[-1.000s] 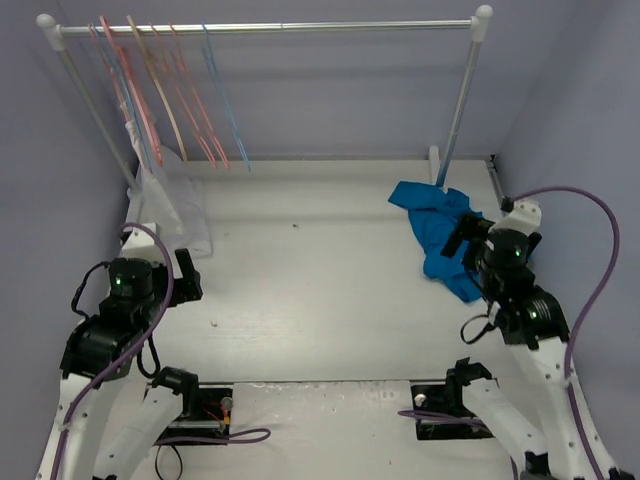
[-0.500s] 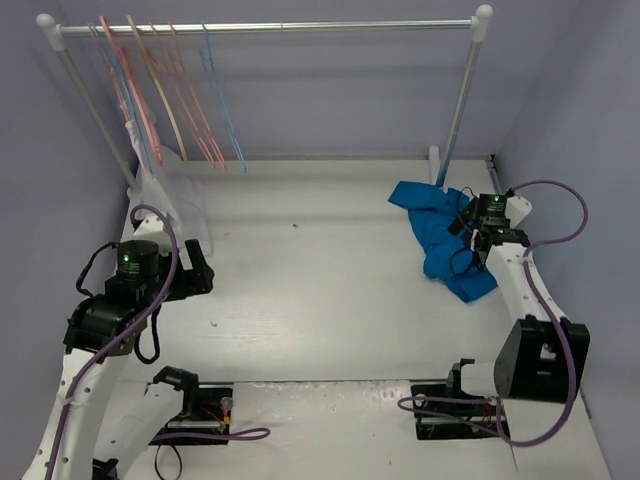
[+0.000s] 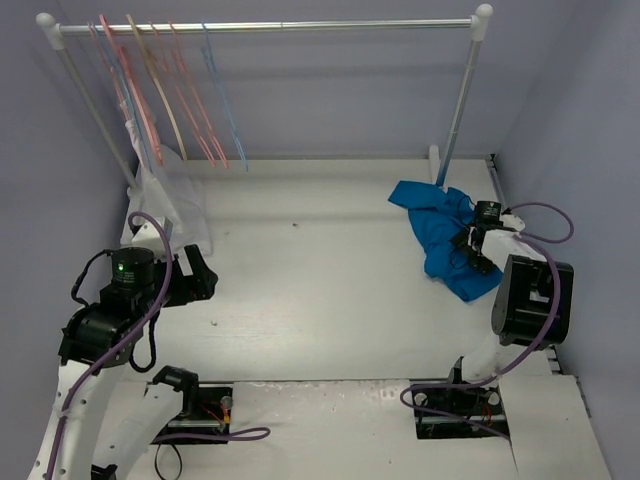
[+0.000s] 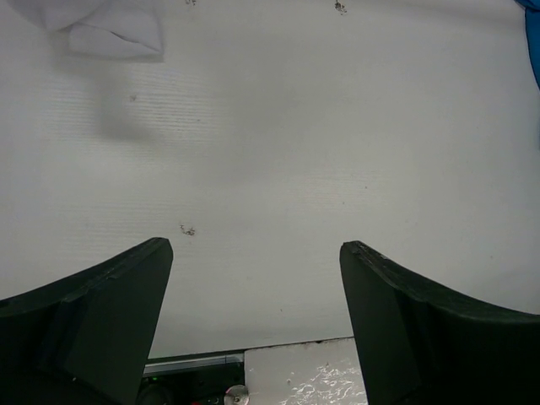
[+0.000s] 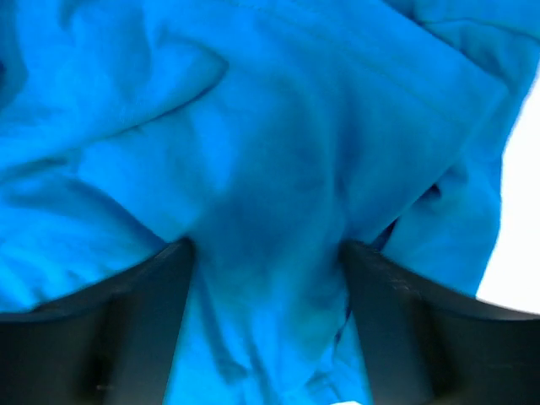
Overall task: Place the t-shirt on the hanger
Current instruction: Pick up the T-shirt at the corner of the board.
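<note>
Nearest us on the left, the left claw (image 3: 200, 275) hangs over the table (image 3: 320, 300) w/ its jaws spread wide. In its wrist view white tabletop, its near edge and part of a black electronics box show btw the two dark fingers (image 4: 101, 321).

A bit farther, on the right, the right claw (image 3: 468, 250) is down on the t-shirt (image 3: 430, 225). In its wrist view the two fingers (image 5: 110, 337) stand apart and press into the bright blue cloth, w/ a fold bulging up btw them. So the jaws are spread, not pinched together, and we cannot tell if any cloth is actually caught.

The t-shirt lies in a crumpled heap on the right side of the table, toward the far end. Its far edge is just beside the foot of the rack's right post (image 3: 458, 110). The right claw touches the heap at its near-right part, and the left claw is well apart from it.

At the far end, the only thing holding others is the rail (image 3: 270, 26). On its left part hang the pink hangers (image 3: 138, 110), a tan hanger (image 3: 162, 100) and the hanger (image 3: 227, 100), thin & light blue, rightmost of the bunch, all at a slant.

Below them at far left, a whitish see-through garment (image 3: 170, 210) drapes down to the table. The hanger is well apart from the t-shirt and from both claws
</note>
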You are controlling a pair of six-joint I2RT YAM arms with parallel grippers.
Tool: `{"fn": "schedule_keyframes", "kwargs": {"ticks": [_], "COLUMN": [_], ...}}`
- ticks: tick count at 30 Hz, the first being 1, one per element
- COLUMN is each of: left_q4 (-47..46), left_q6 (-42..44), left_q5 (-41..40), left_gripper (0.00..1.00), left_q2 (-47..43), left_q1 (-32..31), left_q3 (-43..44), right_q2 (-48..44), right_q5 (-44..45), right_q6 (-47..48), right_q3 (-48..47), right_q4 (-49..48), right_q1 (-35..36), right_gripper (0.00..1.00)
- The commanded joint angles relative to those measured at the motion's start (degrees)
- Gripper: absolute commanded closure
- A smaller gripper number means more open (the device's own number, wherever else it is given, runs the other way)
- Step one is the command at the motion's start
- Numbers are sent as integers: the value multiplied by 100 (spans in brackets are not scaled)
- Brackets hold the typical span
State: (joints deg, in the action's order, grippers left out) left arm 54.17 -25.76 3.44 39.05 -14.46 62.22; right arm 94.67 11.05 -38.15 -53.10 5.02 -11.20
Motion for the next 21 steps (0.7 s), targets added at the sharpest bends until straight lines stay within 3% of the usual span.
{"fn": "schedule_keyframes", "kwargs": {"ticks": [1, 2, 4, 5, 6, 9, 13, 18, 21], "left_q4": [-144, -144, -135, -126, -126, -126, -152, -197, -223], "left_q6": [-35, -35, -26, -26, -26, -26, 18, 71, 89], "left_q5": [51, 51, 51, 43, 42, 34, -1, -28, -10], "left_gripper": [18, 18, 18, 18, 18, 18, 18, 18, 18], "left_q2": [59, 68, 77, 94, 94, 164, 296, 498, 577], "left_q1": [-40, -40, -48, -48, -57, -66, -127, -215, -268], "left_q3": [106, 124, 150, 194, 221, 317, 475, 774, 906], "right_q2": [69, 43, -89, -377, -545, -1353, -2083, -2128, -2225], "right_q5": [108, 91, 108, 143, 308, 766, 373, -1837, -2509], "right_q6": [-123, -61, 53, 236, 342, 885, 1695, 2127, 2163], "right_q3": [-34, -25, -60, -77, -112, -516, -1587, -3126, -3566], "right_q4": [-317, -343, -335, -361, -378, -291, -72, 421, 439], "right_q1": [-5, -5, 4, 82, 161, 627, 1426, 2270, 2718], "right_gripper": [36, 53, 76, 96, 100, 100, 100, 100, 100]}}
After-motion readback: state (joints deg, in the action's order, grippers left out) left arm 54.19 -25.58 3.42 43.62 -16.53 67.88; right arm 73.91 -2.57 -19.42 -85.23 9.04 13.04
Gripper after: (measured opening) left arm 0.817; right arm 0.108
